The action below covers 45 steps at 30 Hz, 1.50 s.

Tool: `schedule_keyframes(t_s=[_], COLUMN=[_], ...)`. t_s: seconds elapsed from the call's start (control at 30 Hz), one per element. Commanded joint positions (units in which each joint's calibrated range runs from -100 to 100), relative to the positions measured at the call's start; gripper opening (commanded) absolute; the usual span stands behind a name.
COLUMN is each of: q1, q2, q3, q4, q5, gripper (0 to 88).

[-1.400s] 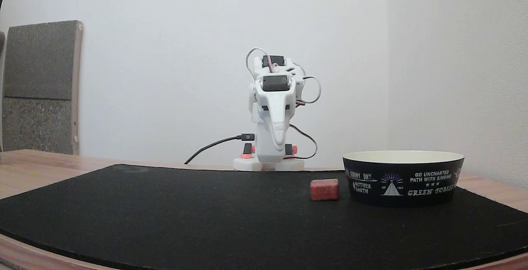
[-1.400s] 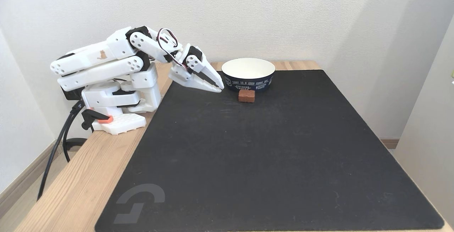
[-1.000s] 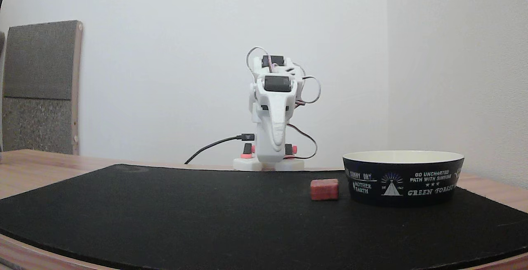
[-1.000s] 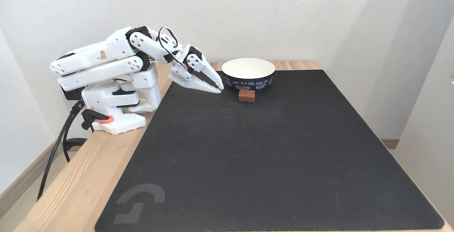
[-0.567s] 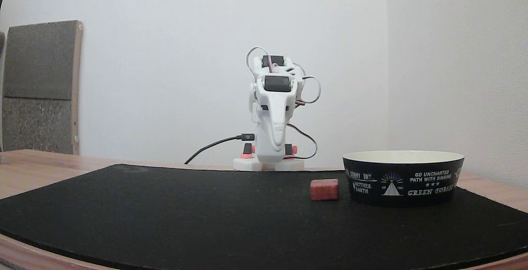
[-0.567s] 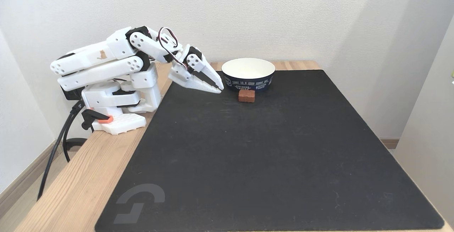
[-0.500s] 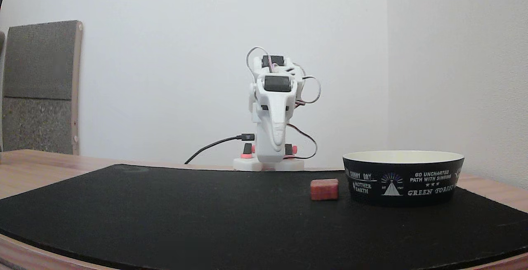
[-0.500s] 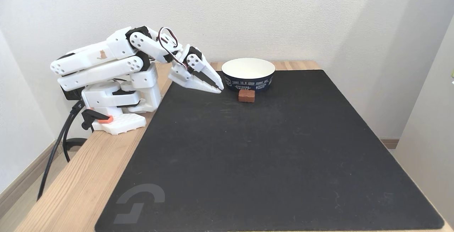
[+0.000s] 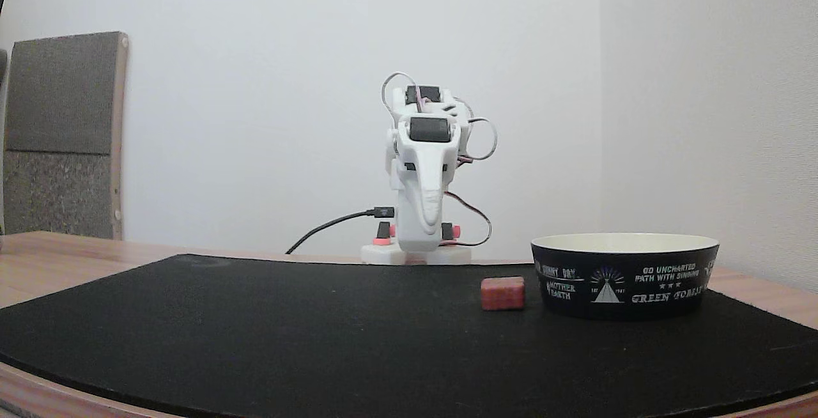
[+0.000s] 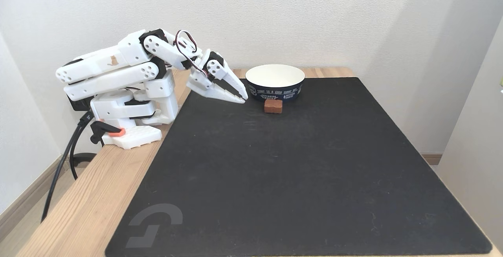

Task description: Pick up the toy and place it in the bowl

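Gripper [image 10: 243, 98] is what I check first: its fingers are pressed together with nothing between them, tips pointing down over the far-left part of the black mat [image 10: 298, 178], the arm folded back over its base [image 10: 131, 136] at about ten o'clock on my raised fixed view. I see the toy [image 10: 273, 106], a small red block, lying flat on the mat at roughly twelve o'clock, a little beyond the fingertips and just in front of the bowl [image 10: 275, 81]. From my low fixed view the toy [image 9: 502, 293] sits just left of the bowl [image 9: 625, 276], at its nine o'clock, while the gripper [image 9: 430, 221] hangs behind.
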Motion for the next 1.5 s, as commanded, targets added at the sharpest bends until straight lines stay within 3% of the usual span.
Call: schedule_keyframes(t_s=[0.0,0.07,0.2,0.47,0.67,0.87,1.17,1.47], q1=[0.6,0.6,0.6,3.2,2.7,-2.4,-7.0,-7.0], q2=[-0.7,-0.7,-0.6,6.1,37.4,64.7,82.6,98.5], q3=[0.7,0.7,0.7,-3.6,-28.1,-50.7,-68.9,-86.9], q4=[0.2,0.3,-0.1,-0.1,0.6,10.3,14.8,22.7], q5=[0.2,0.2,0.2,0.5,0.2,-1.5,-5.9,-6.4], gripper=[15.7,26.6,33.0,33.7,33.7,33.7,33.7,33.7])
